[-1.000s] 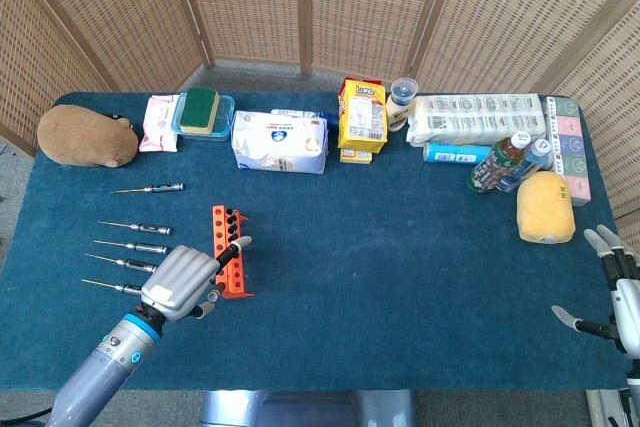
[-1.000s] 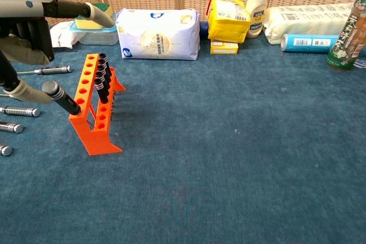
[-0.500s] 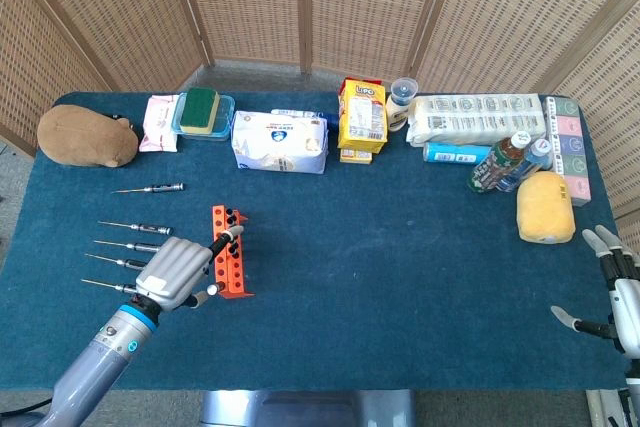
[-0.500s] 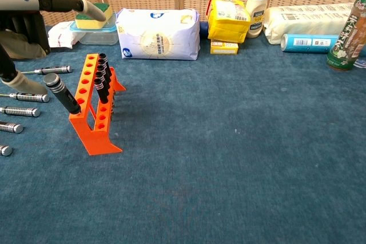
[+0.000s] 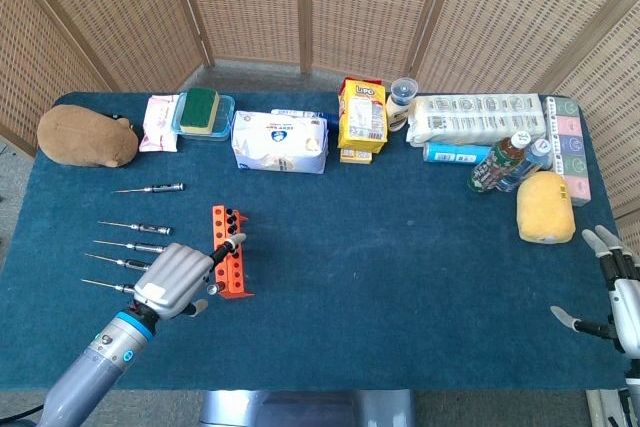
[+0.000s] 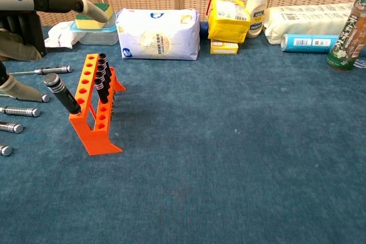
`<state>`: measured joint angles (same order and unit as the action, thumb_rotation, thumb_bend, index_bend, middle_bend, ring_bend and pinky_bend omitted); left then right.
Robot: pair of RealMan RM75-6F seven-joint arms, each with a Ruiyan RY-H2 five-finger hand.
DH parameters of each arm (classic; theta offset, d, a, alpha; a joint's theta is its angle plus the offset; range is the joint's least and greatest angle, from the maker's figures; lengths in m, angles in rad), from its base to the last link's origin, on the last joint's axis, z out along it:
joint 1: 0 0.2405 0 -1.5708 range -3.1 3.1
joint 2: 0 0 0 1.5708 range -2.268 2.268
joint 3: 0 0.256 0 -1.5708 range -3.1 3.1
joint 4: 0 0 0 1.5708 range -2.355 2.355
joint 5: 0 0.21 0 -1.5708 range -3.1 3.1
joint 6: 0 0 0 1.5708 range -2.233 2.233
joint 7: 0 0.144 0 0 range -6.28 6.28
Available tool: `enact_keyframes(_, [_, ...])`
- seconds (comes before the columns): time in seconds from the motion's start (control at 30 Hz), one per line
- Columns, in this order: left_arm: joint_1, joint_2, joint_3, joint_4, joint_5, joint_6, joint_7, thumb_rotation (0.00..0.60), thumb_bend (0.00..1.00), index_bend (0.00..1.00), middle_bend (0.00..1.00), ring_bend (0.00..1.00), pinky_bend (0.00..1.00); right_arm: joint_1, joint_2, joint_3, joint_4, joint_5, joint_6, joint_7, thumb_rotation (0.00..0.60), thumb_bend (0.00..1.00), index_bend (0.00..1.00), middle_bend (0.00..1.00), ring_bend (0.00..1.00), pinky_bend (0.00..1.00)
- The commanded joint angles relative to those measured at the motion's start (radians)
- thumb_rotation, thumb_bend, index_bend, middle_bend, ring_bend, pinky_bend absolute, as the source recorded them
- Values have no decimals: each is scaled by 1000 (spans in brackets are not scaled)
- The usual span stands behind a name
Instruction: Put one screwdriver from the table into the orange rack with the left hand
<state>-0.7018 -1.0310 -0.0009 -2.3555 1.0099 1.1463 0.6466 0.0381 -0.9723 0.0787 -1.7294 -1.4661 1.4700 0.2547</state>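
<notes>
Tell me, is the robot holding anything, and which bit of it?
No. The left hand is near a screwdriver, tilted in the orange rack. The black handle end sticks out; the fingers do not grip it.

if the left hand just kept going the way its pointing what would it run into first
Most likely the orange rack. In the head view the left hand points right and slightly away, its fingers already at the rack's left side, with the tilted screwdriver beside the near holes. Exact depth is unclear.

Beside my grey fingers (image 5: pixel 200 269) stood the orange rack (image 6: pixel 96 107); the screwdriver (image 6: pixel 63 93) near them was black with silver bands, above the blue cloth (image 6: pixel 240 158).
</notes>
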Motion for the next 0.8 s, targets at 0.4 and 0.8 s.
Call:
enact_keyframes(0.4, [-51, -123, -51, 21, -130, 78, 123, 600, 182, 33, 1000, 1000, 988, -2, 5, 4, 5, 4, 4, 20, 600, 5, 57, 19, 18, 0])
enact_keyframes(0.8, [-48, -103, -49, 24, -151, 102, 109, 600, 182, 32, 1000, 1000, 988, -2, 4, 2, 3, 1, 3, 15, 600, 5, 57, 19, 19, 0])
